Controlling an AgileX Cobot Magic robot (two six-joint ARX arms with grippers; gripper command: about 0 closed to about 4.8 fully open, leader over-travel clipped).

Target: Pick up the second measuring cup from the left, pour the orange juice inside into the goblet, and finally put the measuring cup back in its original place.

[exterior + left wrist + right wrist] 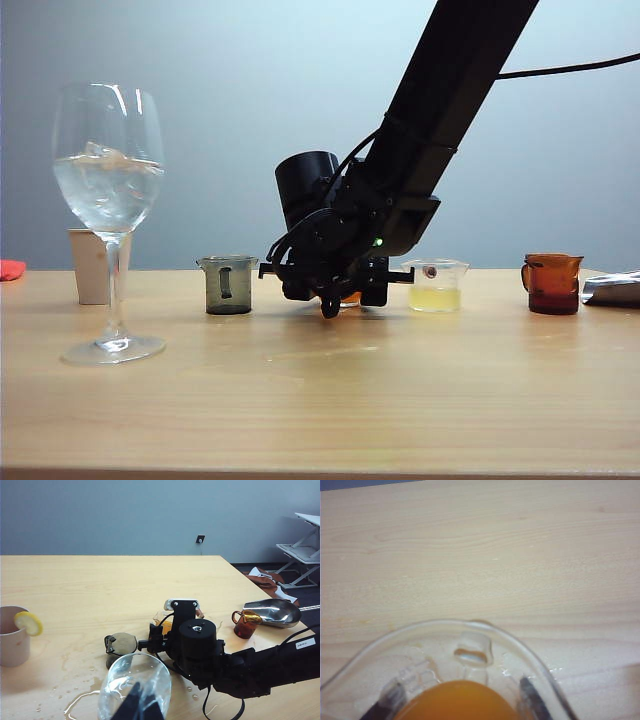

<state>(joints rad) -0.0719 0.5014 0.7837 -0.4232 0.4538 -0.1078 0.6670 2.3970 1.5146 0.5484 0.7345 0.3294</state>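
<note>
I saw the clear cup [470,650] upright, holding orange juice [457,702]; the goblet [108,215] stood far left.

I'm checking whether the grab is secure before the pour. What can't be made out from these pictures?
- Exterior view: the right gripper covers the second measuring cup; only a sliver of orange juice shows.
- Right wrist view: the bottom edge cuts off the cup; finger contact is unclear.
- Left wrist view: the right gripper hides most of the second measuring cup.

We see the right gripper [338,292] hemmed between the grey cup [228,285] and the yellow-liquid cup [435,286]. Bare table [330,400] lies open in front of the grey cup. Beyond that cup the goblet [108,215] stands tall.
</note>
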